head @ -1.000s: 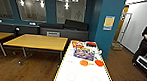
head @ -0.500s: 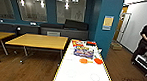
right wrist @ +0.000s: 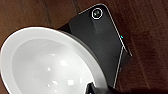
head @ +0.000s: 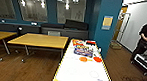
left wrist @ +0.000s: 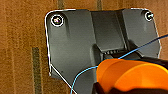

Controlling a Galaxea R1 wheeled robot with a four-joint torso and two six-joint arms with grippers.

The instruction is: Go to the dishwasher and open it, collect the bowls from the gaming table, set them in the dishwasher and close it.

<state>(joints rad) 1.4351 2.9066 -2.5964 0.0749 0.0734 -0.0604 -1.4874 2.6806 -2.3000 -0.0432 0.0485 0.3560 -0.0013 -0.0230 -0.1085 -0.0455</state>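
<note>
Two round orange table-tennis paddles, glossy white gaming table (head: pixel 84 74)

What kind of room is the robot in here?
Probably an office break or games room: a white-topped gaming table with orange table-tennis paddles on it, yellow-topped tables beside it, dark teal walls with interior windows, and wood flooring.
</note>
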